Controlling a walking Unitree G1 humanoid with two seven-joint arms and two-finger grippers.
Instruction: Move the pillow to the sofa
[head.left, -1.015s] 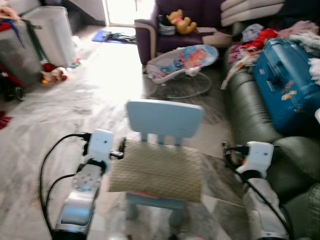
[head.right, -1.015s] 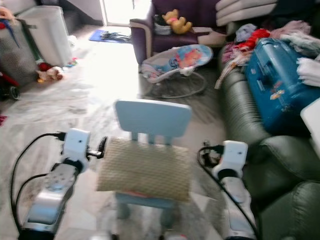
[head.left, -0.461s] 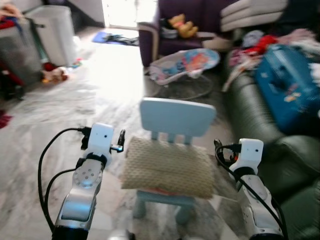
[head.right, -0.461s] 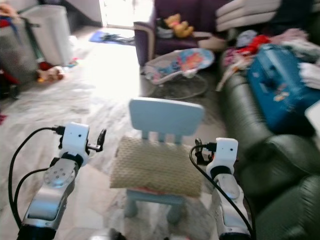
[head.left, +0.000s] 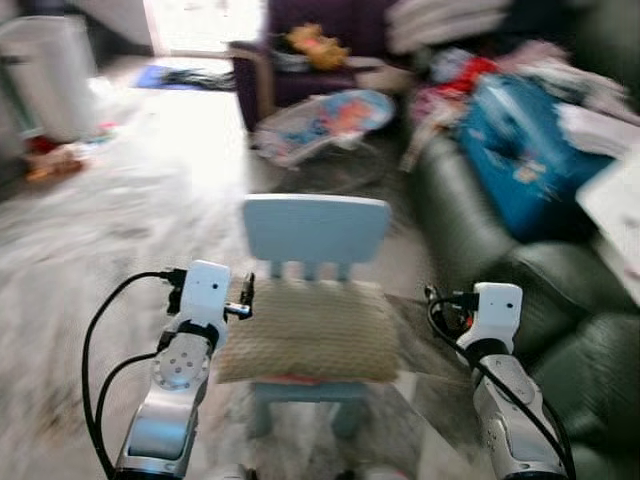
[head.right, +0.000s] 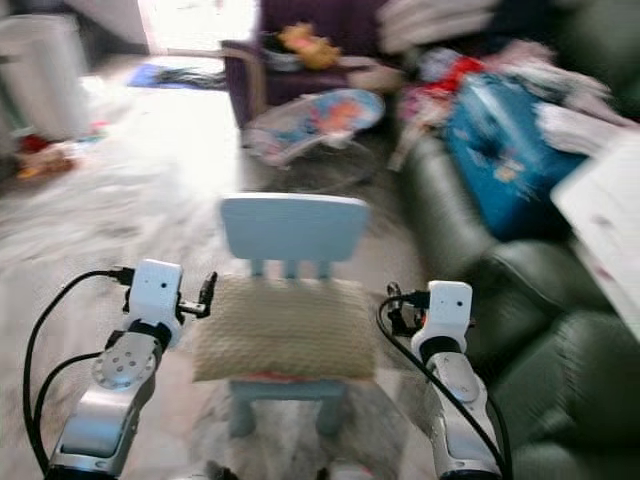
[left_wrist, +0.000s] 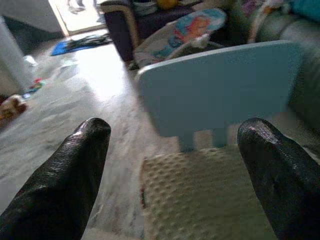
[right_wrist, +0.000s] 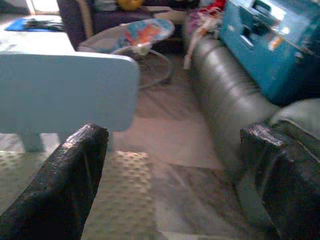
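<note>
Pillow (head.left: 308, 331) lies on the chair (head.left: 315, 228) seat, between left gripper (left_wrist: 172, 150) and right gripper (right_wrist: 175, 150); both spread wide, holding nothing.

Camera swung rightward; left gripper (head.left: 246, 297) back beside pillow (head.left: 308, 332) edge.

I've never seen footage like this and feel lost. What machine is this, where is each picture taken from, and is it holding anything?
It is a walking robot with two silver arms. The two wide pictures come from cameras on its head; the two close ones look along each claw's black fingers. The left claw and right claw are both open, one on each side of a tan pillow, holding nothing. The pillow lies on a small blue chair. The green sofa, on the robot's right, carries a blue suitcase.
</note>
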